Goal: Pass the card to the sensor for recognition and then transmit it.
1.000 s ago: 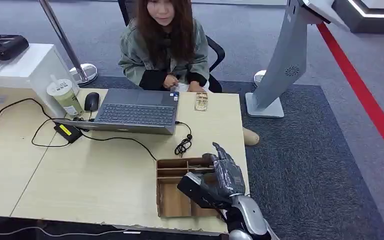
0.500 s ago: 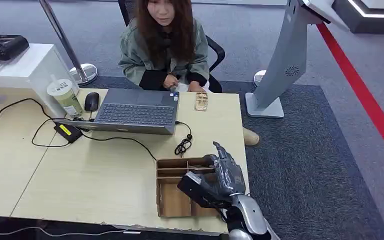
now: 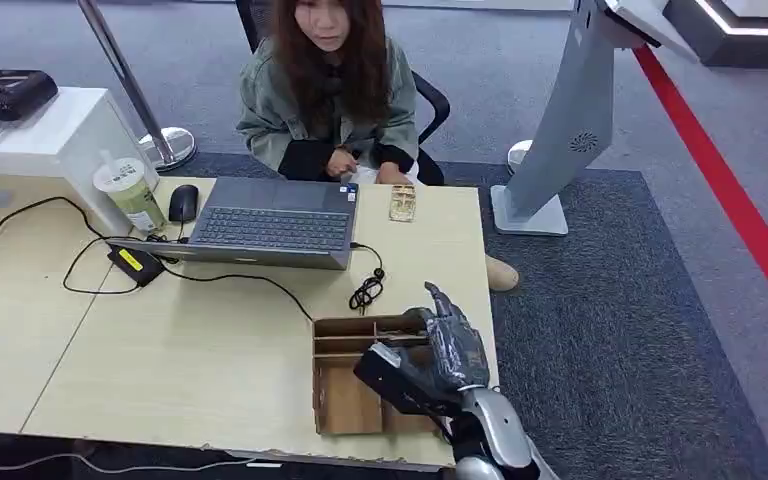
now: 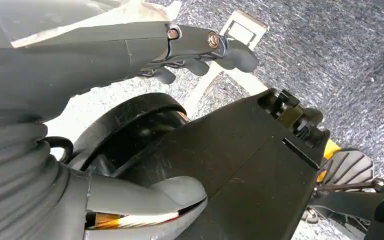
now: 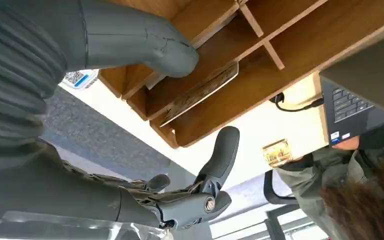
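Note:
A brown cardboard organizer box [image 3: 345, 400] with several compartments sits at the desk's front right corner. In the right wrist view a patterned card [image 5: 200, 92] leans inside one compartment of the box [image 5: 280, 30]. My right hand [image 3: 440, 350] hovers over the box's right side with its fingers spread and nothing in it. Its thumb [image 5: 165, 50] lies close to the card's edge and the other fingers [image 5: 220, 150] stay apart from it. A second patterned card [image 3: 402, 203] lies flat on the desk near the seated person. My left hand [image 4: 195, 47] hangs beside my body, holding nothing.
A person [image 3: 330, 90] sits behind an open laptop [image 3: 270, 225]. A coiled cable [image 3: 366, 292] lies between laptop and box. A small black device with a yellow label [image 3: 132, 262], a mouse [image 3: 183, 202] and a cup [image 3: 132, 195] stand left. A grey kiosk stand [image 3: 570, 130] rises beyond the desk's right edge.
My right hand has stayed still over the box. Everything else stays as it was.

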`<state>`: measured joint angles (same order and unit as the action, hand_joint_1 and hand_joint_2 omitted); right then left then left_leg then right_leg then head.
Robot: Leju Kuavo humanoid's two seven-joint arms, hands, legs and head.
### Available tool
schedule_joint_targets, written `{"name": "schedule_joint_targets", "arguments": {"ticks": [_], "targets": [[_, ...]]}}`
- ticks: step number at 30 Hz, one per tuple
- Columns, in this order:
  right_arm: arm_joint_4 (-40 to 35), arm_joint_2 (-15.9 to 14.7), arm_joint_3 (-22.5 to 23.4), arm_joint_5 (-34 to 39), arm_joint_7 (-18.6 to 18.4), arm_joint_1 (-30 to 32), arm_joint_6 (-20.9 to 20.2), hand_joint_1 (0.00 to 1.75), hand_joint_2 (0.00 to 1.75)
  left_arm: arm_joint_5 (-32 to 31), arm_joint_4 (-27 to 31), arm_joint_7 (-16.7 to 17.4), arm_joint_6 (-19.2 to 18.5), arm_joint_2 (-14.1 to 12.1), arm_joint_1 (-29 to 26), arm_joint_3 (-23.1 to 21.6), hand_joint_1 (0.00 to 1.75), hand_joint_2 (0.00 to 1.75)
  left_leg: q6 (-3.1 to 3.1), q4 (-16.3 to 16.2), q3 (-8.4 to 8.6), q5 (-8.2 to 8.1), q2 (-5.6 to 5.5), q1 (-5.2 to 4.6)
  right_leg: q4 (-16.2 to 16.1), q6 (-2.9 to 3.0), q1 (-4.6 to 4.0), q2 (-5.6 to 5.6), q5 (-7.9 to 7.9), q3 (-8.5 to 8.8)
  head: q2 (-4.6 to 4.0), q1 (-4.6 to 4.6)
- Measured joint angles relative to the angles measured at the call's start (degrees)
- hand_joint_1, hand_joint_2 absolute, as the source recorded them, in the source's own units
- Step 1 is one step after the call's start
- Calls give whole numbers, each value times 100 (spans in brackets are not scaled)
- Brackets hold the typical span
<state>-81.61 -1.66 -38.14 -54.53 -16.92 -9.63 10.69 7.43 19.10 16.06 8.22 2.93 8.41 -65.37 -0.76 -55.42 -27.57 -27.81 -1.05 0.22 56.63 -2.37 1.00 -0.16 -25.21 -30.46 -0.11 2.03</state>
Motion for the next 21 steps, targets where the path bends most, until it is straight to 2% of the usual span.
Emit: {"name": "schedule_joint_targets", "arguments": {"ticks": [21], "targets": [[173, 31, -2, 129, 90, -96, 111, 86, 175, -42, 0, -17, -15, 0, 0, 0, 0, 175, 0, 0, 0, 0, 0, 0, 0, 0, 0, 0, 0, 0, 0, 2]]}}
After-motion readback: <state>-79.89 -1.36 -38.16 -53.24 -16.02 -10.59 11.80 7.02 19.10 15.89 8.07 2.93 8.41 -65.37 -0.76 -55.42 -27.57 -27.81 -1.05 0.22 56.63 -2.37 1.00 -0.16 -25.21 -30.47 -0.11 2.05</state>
